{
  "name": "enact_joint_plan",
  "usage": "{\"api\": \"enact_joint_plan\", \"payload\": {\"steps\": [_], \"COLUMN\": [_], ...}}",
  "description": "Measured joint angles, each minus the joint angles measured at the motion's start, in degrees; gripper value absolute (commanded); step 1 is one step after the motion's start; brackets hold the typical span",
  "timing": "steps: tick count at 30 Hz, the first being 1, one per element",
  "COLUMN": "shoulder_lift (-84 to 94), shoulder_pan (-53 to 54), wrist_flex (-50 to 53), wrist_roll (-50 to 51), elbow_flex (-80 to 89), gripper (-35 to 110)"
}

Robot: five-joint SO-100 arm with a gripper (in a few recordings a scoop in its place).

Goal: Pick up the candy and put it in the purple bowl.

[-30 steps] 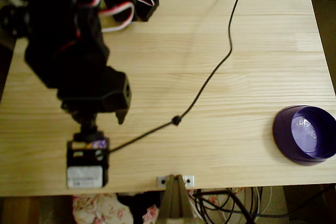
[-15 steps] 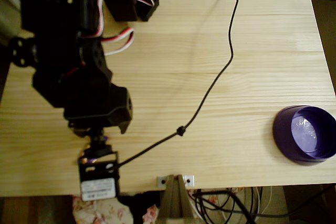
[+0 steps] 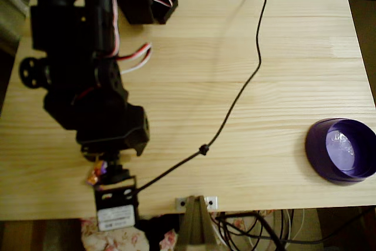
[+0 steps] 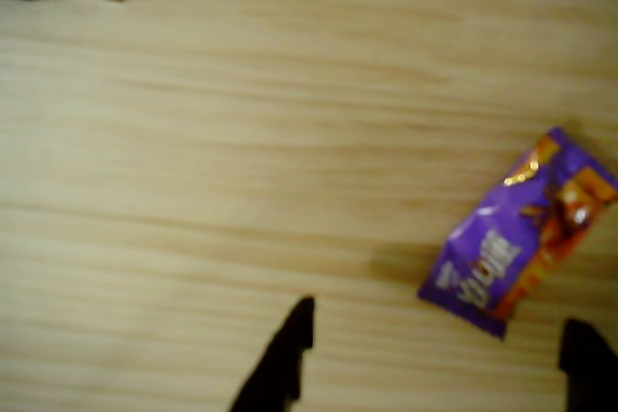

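Small rectangular candy, shiny purple wrapper, orange print (image 4: pixel 517 233): flat on pale wooden table (image 4: pixel 241 142), diagonal, unheld. Likely light, crinkly, slippery; pinch across narrow width. Black gripper (image 4: pixel 439 354): fingers spread. Round purple plastic bowl (image 3: pixel 342 151): well apart.

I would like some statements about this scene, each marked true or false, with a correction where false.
1. The candy lies flat on the wooden table. True.
2. The candy is already inside the purple bowl. False: it lies on the table, far from the bowl.
3. In the wrist view, the claw is open, its fingers apart. True.
4. The claw is gripping the candy. False: the candy lies free beyond the fingertips.
5. A black cable crosses the table. True.
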Motion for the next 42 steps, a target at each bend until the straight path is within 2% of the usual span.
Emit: {"api": "enact_joint_plan", "payload": {"steps": [25,33,38,42], "shoulder_lift": [-7.03,-7.12,-7.12,-6.77], "shoulder_pan": [2.46,3.43,4.04,4.39], "wrist_flex": [-6.94,-8.88,-8.88,-8.96], "wrist_roll": [1.93,1.93,1.93,1.49], "elbow_flex": [-2.46,-2.46,-2.02,-1.05], "gripper": [53,30,27,8]}}
